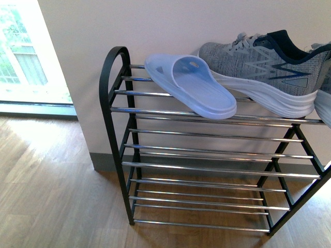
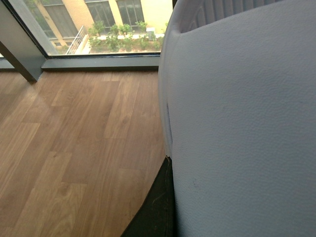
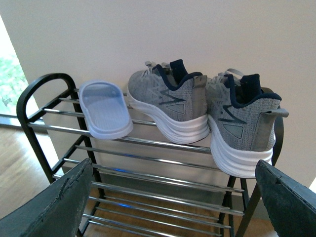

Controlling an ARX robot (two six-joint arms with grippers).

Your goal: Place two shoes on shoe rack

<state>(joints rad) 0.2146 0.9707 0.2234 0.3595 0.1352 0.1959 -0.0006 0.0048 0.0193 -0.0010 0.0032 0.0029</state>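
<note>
My right jaws (image 3: pixel 168 197) stand apart, empty; my left jaws are hidden. One light-blue slide (image 1: pixel 194 85) and two grey sneakers (image 3: pixel 170 101) sit on the shoe rack's (image 1: pixel 111 88) top shelf; placing looks unfinished.

Pale wall (image 1: pixel 155 26), wooden floor (image 1: pixel 46 191), bright window (image 1: pixel 20 51).

right hand (image 3: pixel 170 197) open, its two dark fingers (image 3: pixel 54 205) spread wide apart.

the second grey sneaker (image 1: pixel 324 103) was cut off by the front view's right edge; a pale padded surface (image 2: pixel 242 123) blocked most of the left wrist view.
</note>
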